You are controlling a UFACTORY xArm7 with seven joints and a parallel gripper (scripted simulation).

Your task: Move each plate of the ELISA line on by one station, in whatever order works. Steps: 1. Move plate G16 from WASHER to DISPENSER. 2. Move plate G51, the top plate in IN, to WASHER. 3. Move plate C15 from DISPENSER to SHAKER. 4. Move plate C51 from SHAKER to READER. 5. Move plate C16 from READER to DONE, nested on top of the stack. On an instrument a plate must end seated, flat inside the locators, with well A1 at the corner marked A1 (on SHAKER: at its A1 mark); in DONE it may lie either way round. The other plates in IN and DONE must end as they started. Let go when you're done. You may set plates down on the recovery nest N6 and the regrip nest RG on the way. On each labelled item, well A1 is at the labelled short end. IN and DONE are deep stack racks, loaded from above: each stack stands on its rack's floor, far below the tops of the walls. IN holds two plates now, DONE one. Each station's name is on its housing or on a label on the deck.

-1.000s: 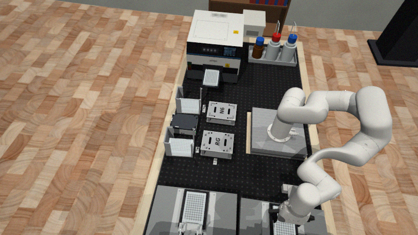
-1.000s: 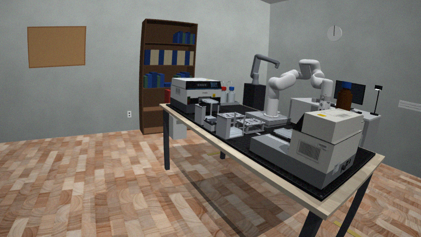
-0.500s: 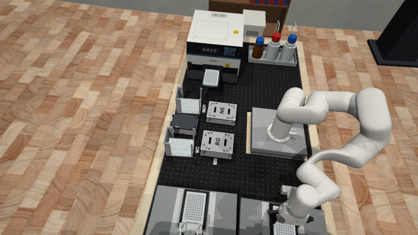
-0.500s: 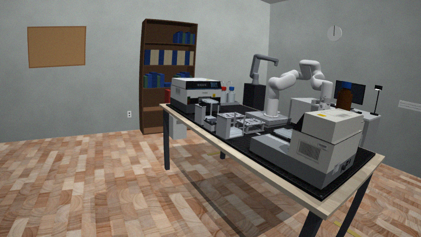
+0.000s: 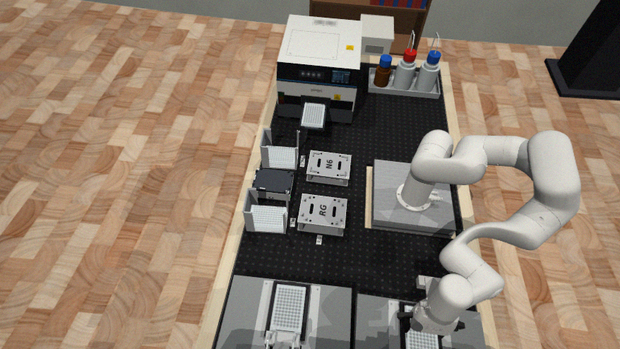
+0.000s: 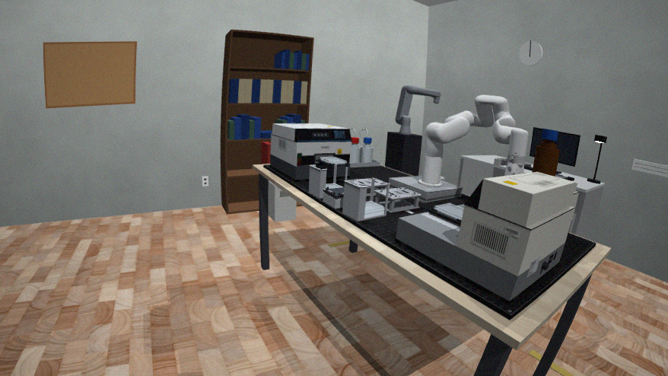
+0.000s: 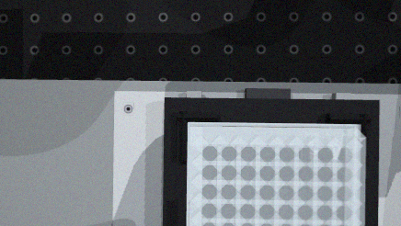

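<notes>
My gripper (image 5: 426,323) hangs over the front right instrument at the near edge of the deck, and it also shows in the side view (image 6: 512,164). It is open and empty; its fingers are out of the wrist view. Right below it a white well plate (image 7: 276,176) (image 5: 421,339) sits flat in a black nest, and its far end shows under the wrist. A second white plate (image 5: 287,308) sits in the front left instrument. A third plate (image 5: 313,114) lies on the tray of the large back instrument. Two stack racks (image 5: 280,156) (image 5: 267,217) hold white plates, with a dark unit (image 5: 272,181) between them.
Nest N6 (image 5: 328,164) and nest RG (image 5: 323,211) stand empty in the middle of the deck. A bottle rack (image 5: 405,69) stands at the back right. My arm's base (image 5: 414,197) is on a grey block at the right. The front instruments' tall housing (image 6: 518,219) rises close to my wrist.
</notes>
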